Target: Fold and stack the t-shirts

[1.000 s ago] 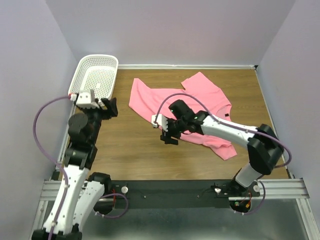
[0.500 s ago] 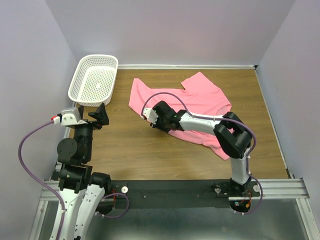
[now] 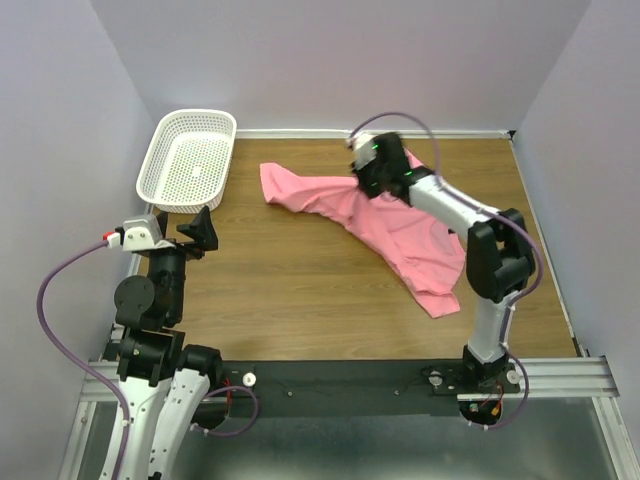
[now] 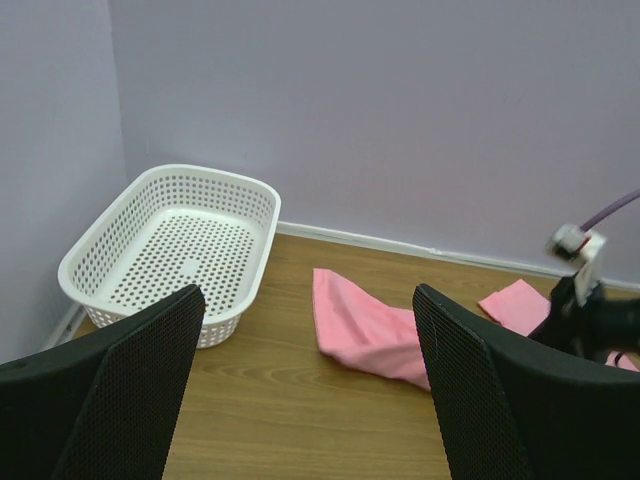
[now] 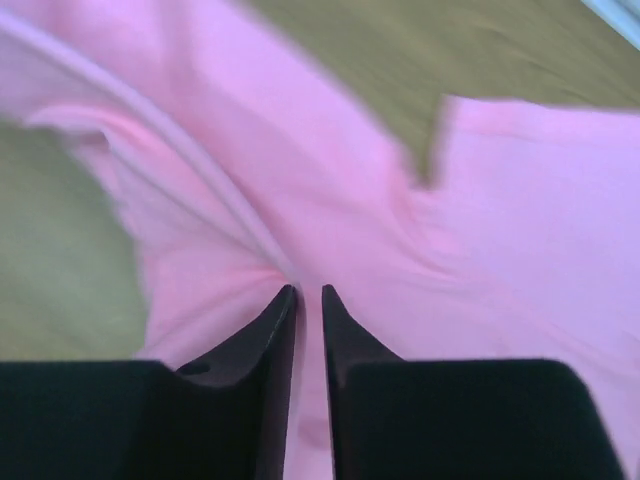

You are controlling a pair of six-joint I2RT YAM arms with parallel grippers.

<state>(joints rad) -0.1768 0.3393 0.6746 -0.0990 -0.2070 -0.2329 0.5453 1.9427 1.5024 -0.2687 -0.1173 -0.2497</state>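
Note:
The pink t-shirt (image 3: 400, 225) lies stretched across the wooden table, from a bunched end near the basket to a tail at the right front. It also shows in the left wrist view (image 4: 370, 325). My right gripper (image 3: 372, 182) is at the far middle of the table, shut on a fold of the t-shirt (image 5: 330, 230), which fills its wrist view; the cloth is pinched between the nearly closed fingertips (image 5: 284, 300). My left gripper (image 3: 200, 232) is open and empty, raised at the left, short of the basket.
A white mesh basket (image 3: 172, 195) stands empty at the far left corner, also in the left wrist view (image 4: 240, 190). Purple walls close in the back and sides. The black rail with the arm bases runs along the near edge.
My right gripper has swung from the table's middle to the far side, dragging the t-shirt with it, so the cloth is pulled into a long diagonal strip. The left arm drew back earlier, then held still.

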